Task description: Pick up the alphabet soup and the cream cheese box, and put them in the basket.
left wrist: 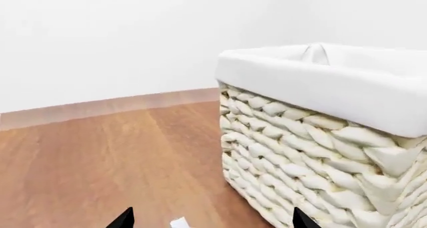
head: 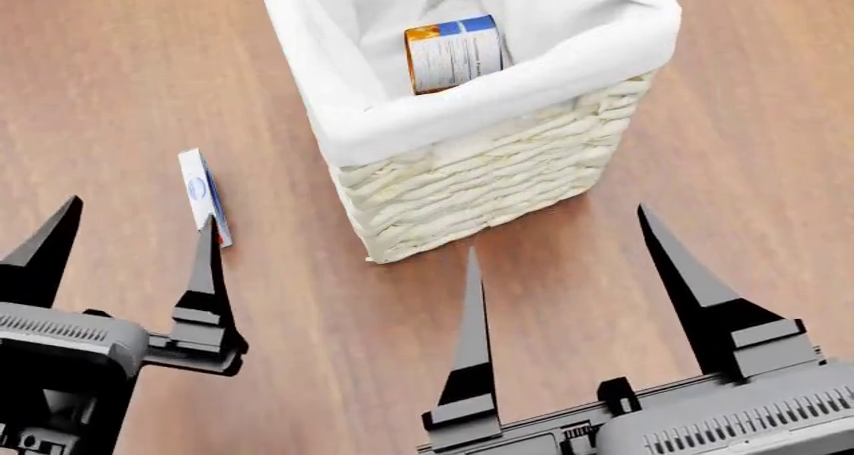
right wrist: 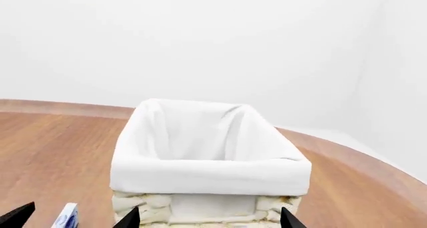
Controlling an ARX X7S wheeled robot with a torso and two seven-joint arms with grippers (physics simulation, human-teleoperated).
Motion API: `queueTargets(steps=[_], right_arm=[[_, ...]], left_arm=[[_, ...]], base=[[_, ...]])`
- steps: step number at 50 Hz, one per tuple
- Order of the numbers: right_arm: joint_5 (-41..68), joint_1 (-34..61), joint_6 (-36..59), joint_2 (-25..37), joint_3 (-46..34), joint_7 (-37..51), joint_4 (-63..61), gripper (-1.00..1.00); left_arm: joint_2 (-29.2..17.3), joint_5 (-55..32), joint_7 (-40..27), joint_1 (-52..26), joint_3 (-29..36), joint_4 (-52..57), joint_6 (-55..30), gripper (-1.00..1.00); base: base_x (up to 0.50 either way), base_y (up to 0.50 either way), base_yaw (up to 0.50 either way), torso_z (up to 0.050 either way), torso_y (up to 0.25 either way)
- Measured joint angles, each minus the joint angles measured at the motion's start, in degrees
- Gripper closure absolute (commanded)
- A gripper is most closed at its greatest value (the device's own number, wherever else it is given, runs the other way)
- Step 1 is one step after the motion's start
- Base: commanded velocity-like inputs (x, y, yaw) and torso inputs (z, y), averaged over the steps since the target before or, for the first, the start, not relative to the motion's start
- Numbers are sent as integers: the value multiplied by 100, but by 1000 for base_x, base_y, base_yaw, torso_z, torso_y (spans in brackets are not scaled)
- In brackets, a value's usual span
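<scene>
Looking down from the head, we see the soup (head: 454, 52) already lying in the basket (head: 467, 190), so the box (head: 204, 196) remains. It stands on edge on the desk (head: 107, 95) left of the basket, its long axis running near to far. Our left gripper (head: 127, 225) is open and empty, its right finger tip just beside the box's near end. The right gripper (head: 561, 237), also open, is farther.

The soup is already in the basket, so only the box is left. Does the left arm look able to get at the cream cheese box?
Probably yes. The cream cheese box lies on bare floor beside the basket, just ahead of the open left gripper, nothing between.
</scene>
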Motion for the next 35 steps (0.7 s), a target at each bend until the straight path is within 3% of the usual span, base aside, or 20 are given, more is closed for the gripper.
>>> queueTargets(steps=[22, 35], right_arm=[[17, -95, -34, -37, -28, 15, -54, -100], [56, -135, -37, -46, -36, 24, -94, -100]], left_arm=[[548, -589, 723, -1231, -89, -1753, 229, -100], [1159, -421, 1140, -2257, -159, -4525, 1281, -100]], base=[[0, 0, 0, 0, 0], [0, 0, 0, 0, 0]])
